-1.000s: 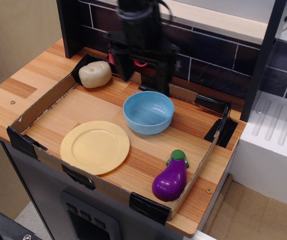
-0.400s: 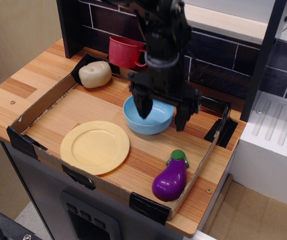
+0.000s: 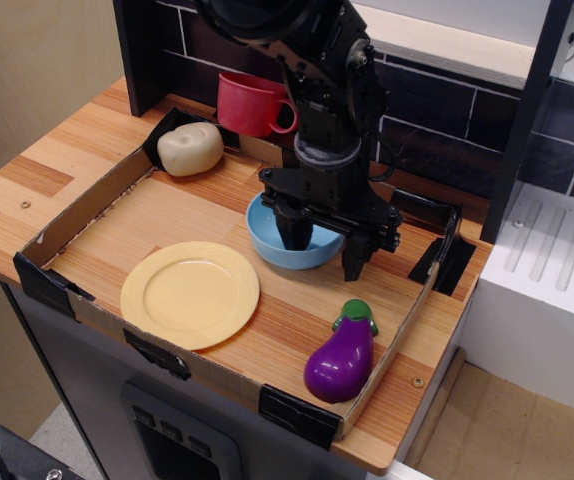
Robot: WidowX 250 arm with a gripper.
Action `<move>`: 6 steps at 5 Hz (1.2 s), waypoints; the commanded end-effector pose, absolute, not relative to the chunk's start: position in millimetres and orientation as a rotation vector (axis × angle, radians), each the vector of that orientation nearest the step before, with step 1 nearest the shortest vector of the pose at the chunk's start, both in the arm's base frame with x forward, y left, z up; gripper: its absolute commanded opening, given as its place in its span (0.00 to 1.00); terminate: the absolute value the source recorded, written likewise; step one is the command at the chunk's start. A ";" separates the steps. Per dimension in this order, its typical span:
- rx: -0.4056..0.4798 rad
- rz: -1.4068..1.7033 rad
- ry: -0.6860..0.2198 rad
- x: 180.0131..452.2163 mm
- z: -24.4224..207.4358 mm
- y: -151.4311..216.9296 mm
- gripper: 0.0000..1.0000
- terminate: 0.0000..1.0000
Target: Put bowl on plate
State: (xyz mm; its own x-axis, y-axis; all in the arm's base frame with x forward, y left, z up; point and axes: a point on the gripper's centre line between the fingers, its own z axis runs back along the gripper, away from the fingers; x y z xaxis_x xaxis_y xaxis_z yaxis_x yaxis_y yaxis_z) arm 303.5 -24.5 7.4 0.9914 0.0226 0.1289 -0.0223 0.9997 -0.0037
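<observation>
The light blue bowl sits on the wooden tray floor, right of centre, partly hidden by the arm. The pale yellow plate lies flat to its front left, apart from it. My black gripper is open and lowered over the bowl's right side. One finger is inside the bowl and the other is outside, past its right rim. Nothing is held.
A red cup stands at the back beside a pale potato-like object. A purple eggplant lies at the front right. Low cardboard walls ring the wooden surface. A dark tiled wall stands behind.
My gripper came forward from the back wall, uncovering the red cup, and dropped down so its open fingers straddle the bowl's right rim. The bowl and plate have not moved.
</observation>
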 end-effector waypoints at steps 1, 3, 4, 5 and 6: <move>0.016 0.040 -0.229 314.9 28.8 -17.9 0.00 0.00; 0.047 0.087 -0.262 305.9 56.9 6.3 0.00 0.00; 0.035 0.114 -0.258 291.1 71.7 26.6 0.00 0.00; 0.035 0.126 -0.224 273.3 67.9 41.2 0.00 0.00; 0.028 0.104 -0.213 255.1 59.5 52.5 0.00 0.00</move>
